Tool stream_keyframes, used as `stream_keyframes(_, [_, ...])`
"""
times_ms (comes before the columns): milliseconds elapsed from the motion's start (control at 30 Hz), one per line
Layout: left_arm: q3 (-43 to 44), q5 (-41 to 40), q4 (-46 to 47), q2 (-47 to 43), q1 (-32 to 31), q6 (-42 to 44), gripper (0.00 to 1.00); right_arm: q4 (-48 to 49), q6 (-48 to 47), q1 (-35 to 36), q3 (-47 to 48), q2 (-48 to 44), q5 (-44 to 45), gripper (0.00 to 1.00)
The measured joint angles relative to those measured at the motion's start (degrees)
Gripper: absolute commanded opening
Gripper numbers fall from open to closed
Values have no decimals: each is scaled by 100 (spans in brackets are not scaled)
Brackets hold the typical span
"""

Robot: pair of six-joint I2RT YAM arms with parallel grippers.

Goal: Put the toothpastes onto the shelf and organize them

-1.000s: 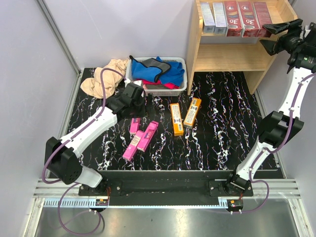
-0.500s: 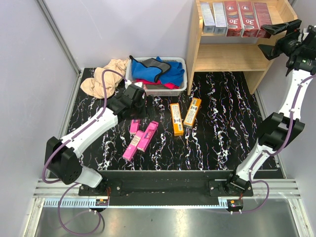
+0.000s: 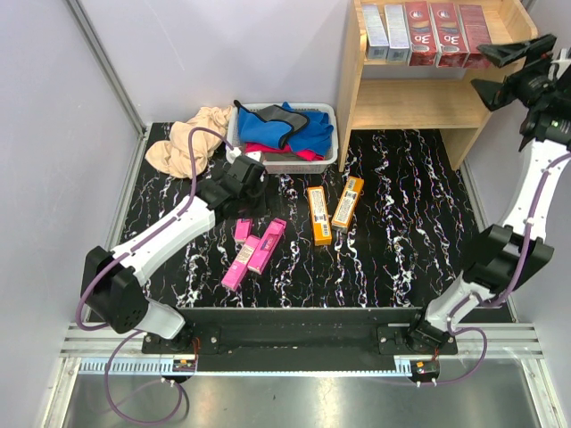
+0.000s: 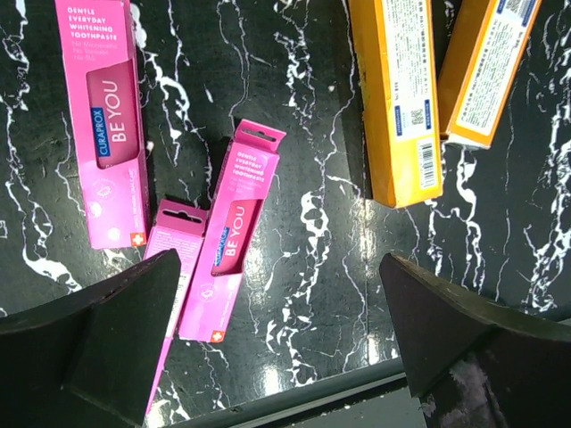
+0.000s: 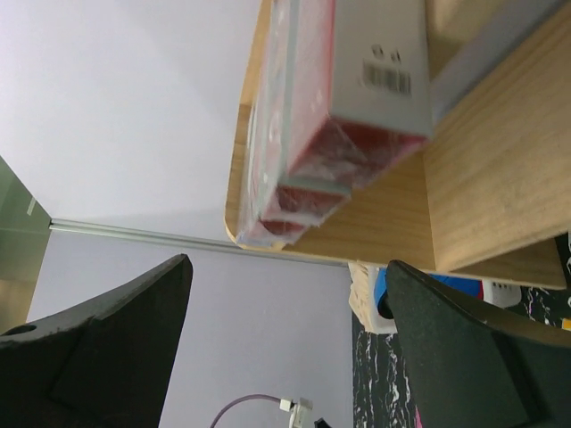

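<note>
Top external view shows the task about half done: five toothpastes are set on the upper tier of the shelf (image 3: 415,102), namely two silver-grey boxes (image 3: 385,31) and three dark red boxes (image 3: 443,34). They are laid flat, side by side in one row, with long axes parallel and running from the front of the tier to the back. Five boxes are left on the black marbled table (image 3: 401,223). The three pink boxes (image 3: 254,250) are clustered near the left arm, with long axes on a diagonal and far ends leaning to the right. The two orange-yellow boxes (image 3: 318,215) are placed just beside each other at mid-table; one is nearly square to the near edge, and the other is tilted with its far end to the right. The left gripper (image 4: 278,263) is held above the pink boxes with its jaws spread wide, and nothing is gripped. The right gripper (image 3: 486,69) is held at the right end of the upper tier, just beside the dark red boxes; its jaws are fully spread and nothing is gripped. The lower tier is seen to be unoccupied.
</note>
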Motion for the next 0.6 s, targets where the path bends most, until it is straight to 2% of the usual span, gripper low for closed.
stream_keyframes(467, [-175,-52,144,17,-120,-46,99,-146,-933,-24,-4223,-3176,-125,100])
stream_keyframes(600, [-247,-63,199,199,-212,-87,99,-238,-1357,164,-5108,-3735,-87,100])
